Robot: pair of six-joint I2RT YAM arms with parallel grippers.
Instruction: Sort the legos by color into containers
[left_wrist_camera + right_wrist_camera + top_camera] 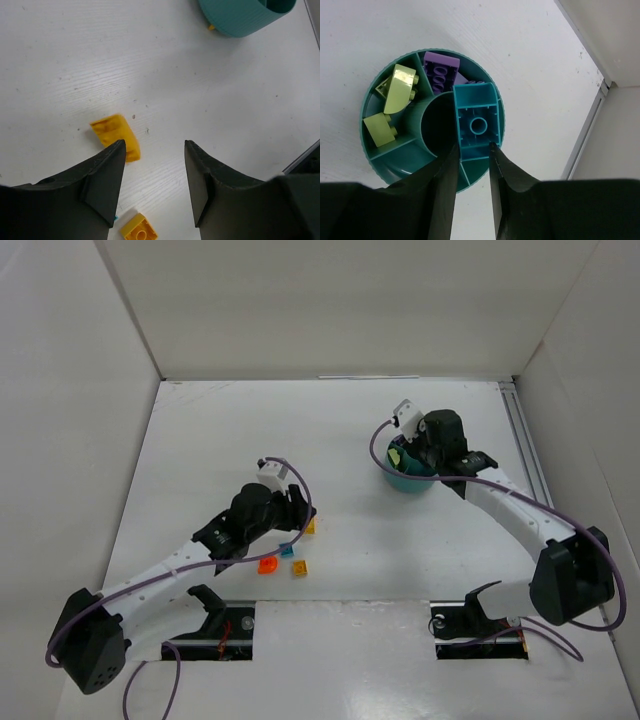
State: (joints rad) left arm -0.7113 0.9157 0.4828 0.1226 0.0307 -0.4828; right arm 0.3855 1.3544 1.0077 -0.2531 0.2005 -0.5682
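Table (340, 430) centre open | cup (395, 167) toward right rail (524, 440) | right gripper (474, 150) above

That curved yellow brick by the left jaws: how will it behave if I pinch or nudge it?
The yellow brick looks like hard, smooth plastic: probably stiff and light, and likely to skid on the table if nudged. It lies low, so rolling seems unlikely, but its rounded face might slip out of a pinch.
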